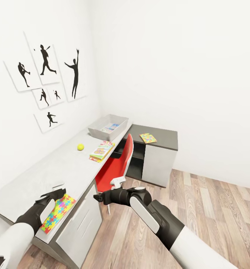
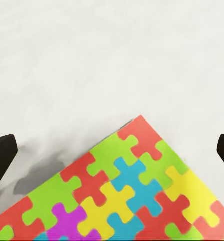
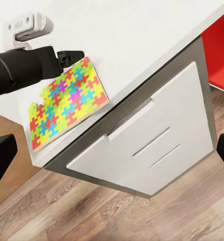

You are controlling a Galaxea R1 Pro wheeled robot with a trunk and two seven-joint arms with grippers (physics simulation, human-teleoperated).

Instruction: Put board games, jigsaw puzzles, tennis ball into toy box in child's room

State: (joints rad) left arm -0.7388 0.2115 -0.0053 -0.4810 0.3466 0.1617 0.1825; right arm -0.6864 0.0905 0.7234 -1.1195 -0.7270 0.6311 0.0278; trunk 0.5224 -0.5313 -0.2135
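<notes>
At the near end of the long table [image 1: 46,172] a jigsaw puzzle [image 1: 58,212] lies flat by the front edge. My left gripper [image 1: 55,191] hovers open just above its far corner, and the puzzle [image 2: 127,196] lies between the spread fingers without touching them. A tennis ball [image 1: 80,147] and a yellow-green board game [image 1: 101,150] lie farther along the table. The toy box [image 1: 98,129] at the far end holds a light blue board game [image 1: 110,128]. A second jigsaw puzzle [image 1: 148,138] rests on the lower dark desk. My right gripper [image 1: 98,197] hangs open beside the table, off its front edge.
A red chair [image 1: 115,170] stands tucked at the table's middle, just beyond my right gripper. Drawer fronts [image 3: 147,145] sit under the table's near end. The dark desk [image 1: 158,149] fills the corner. Wood floor [image 1: 214,201] opens to the right. Sports pictures [image 1: 46,82] hang on the left wall.
</notes>
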